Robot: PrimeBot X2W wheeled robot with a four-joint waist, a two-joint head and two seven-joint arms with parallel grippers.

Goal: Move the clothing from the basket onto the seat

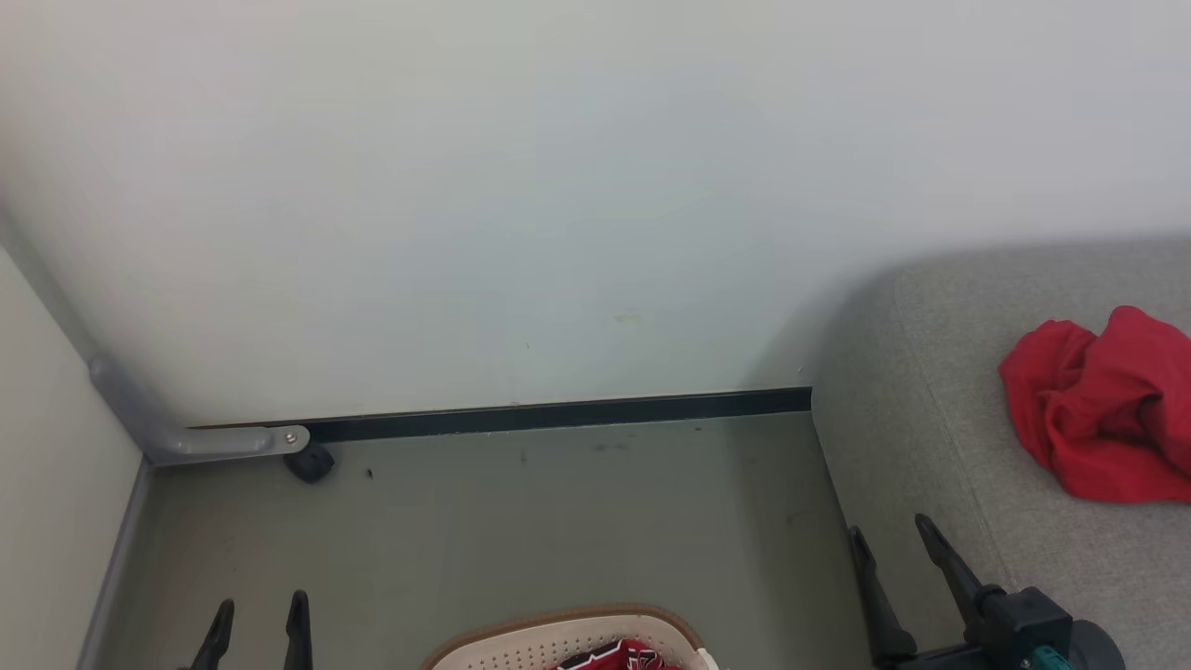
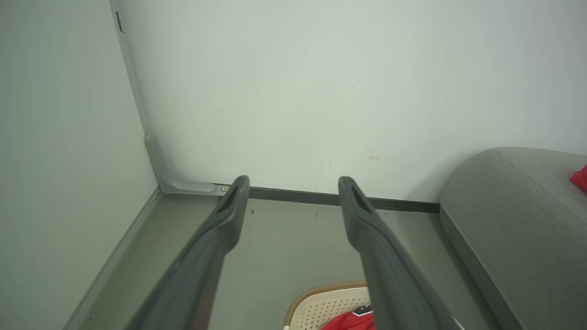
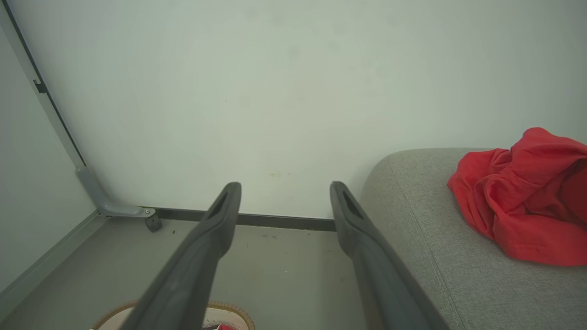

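Observation:
One red garment [image 1: 1103, 409] lies crumpled on the grey seat [image 1: 940, 447] at the right; the right wrist view shows that garment [image 3: 527, 197] on the seat [image 3: 426, 247] too. The cream basket [image 1: 549, 642] with its brown rim peeks in at the bottom middle, with a red, black and white garment [image 1: 619, 656] inside. My left gripper [image 1: 259, 609] is open at the lower left, to the left of the basket, with nothing between its fingers. My right gripper [image 1: 889, 535] is open beside the seat's front edge, also holding nothing. In the left wrist view, the basket [image 2: 321, 305] sits partly behind the right finger.
A pale wall [image 1: 465, 205] rises behind a grey-green floor [image 1: 558, 512] with a dark skirting strip [image 1: 558, 414]. A grey metal bracket [image 1: 186, 433] and a small black stopper [image 1: 310, 462] sit in the left corner, where a side wall [image 1: 46, 465] meets the floor.

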